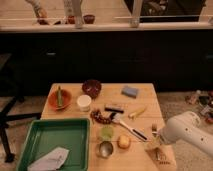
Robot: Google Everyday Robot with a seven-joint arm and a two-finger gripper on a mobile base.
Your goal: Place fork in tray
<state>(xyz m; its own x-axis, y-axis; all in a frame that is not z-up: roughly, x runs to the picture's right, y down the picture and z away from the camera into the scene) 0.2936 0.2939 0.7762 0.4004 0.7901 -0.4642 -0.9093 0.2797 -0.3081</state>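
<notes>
while the slim all-silver metal fork (154, 129) lies near the right edge of the light wooden table (145, 100), toward its front right corner, the white arm's two-finger gripper (153, 145) hangs right over it, reaching in from beyond that edge with its jaws spread wide and nothing between them. what shows of the fork is the tined end, just behind the gripper. the long thin handle seems to run toward the front edge beneath the fingers, so its long axis lies roughly front to back along the right edge, though the arm hides most of it and i cannot tell whether the fingers touch it. with the fork directly below, the coming move looks like a short drop and a pinch across the handle, not along it. the large green rectangular plastic tray (60, 135) sits at the front left corner, well apart from the fork, with a crumpled white sheet (50, 159) in it. a black-handled utensil with a white head (127, 127), a small steel cup (105, 148) and a round yellow fruit (124, 142) lie between the two, so the carry will likely have to pass above them.
</notes>
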